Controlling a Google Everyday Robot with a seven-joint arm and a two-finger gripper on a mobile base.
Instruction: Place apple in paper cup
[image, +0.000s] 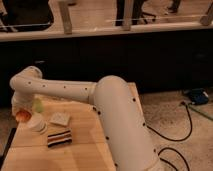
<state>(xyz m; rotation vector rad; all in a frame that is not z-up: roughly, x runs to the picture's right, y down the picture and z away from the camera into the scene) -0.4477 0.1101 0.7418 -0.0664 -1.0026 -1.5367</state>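
Observation:
The apple (21, 116) is a small orange-red round fruit at the far left of the wooden table (85, 145), right under the end of my arm. My gripper (21, 109) hangs from the white wrist directly above the apple and touches or nearly touches it. The paper cup (36, 122) is short and white and stands just right of the apple, slightly nearer the front. The apple is outside the cup, beside its left rim.
A yellow-green round object (38, 105) sits behind the cup. A flat square whitish piece (60, 119) lies right of the cup. A striped dark-and-white block (59, 137) stands in front. My white arm (115, 110) spans the table's right side. Cables (175, 135) lie on the floor.

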